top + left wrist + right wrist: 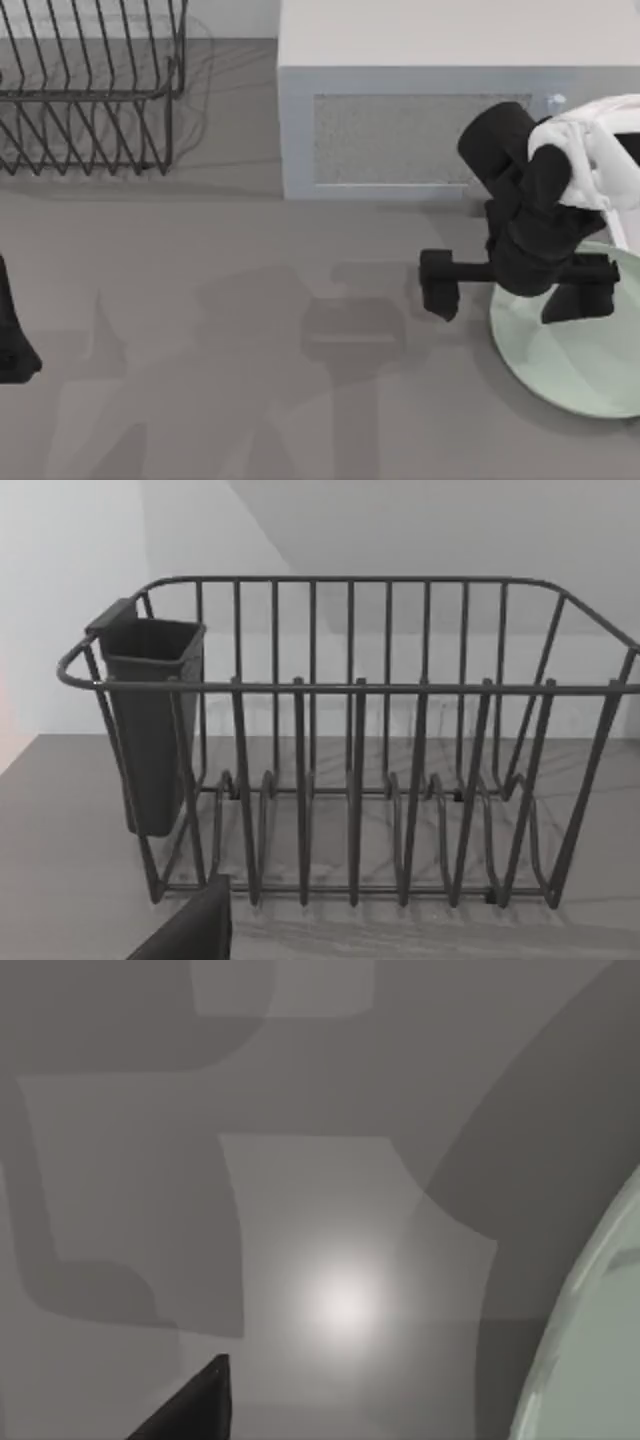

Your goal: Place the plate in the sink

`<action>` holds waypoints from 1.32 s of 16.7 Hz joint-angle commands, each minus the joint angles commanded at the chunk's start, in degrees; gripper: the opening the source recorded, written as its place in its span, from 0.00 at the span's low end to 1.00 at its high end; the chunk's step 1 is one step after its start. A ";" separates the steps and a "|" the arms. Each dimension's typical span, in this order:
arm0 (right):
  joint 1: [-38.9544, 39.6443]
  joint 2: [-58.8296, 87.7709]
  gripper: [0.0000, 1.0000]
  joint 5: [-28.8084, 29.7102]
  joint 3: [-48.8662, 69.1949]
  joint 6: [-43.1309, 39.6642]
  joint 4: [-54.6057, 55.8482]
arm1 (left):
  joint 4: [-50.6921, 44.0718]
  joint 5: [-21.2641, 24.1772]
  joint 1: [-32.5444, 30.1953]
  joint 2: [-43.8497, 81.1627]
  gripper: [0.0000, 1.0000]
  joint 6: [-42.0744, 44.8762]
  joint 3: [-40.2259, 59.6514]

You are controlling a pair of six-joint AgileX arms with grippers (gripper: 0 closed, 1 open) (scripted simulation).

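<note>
Plate (580, 350) edge lies between the spread fingers of the right gripper (520, 285): one finger (438, 285) stands over bare desk (200, 350) just left of the rim, the other over the plate's far-left part. Round, it has no long axis. It rests flat at the right edge, near the microwave (400, 130). Far nearer than the parked left arm (12, 340) at the left edge, the right arm should lift it.

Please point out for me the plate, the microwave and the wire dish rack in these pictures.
plate (585, 370): top view, on its bare pale green surface, near the table's right side.
microwave (400, 140): top view, on its speckled front door panel.
dish rack (355, 780): left wrist view, on an upright wire of its near side.
</note>
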 joint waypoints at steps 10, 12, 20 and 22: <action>0.00 0.00 0.25 0.00 0.00 0.00 0.00 | 0.00 0.00 0.00 0.00 1.00 0.00 0.00; 0.00 0.00 0.10 0.00 0.00 0.00 0.00 | 0.00 0.00 0.00 0.00 1.00 0.00 0.00; 0.00 0.00 0.00 0.00 0.00 0.00 0.00 | 0.00 0.00 0.00 0.00 1.00 0.00 0.00; -0.78 -4.59 0.00 0.63 1.03 -0.29 0.14 | 0.00 0.00 0.00 0.00 1.00 0.00 0.00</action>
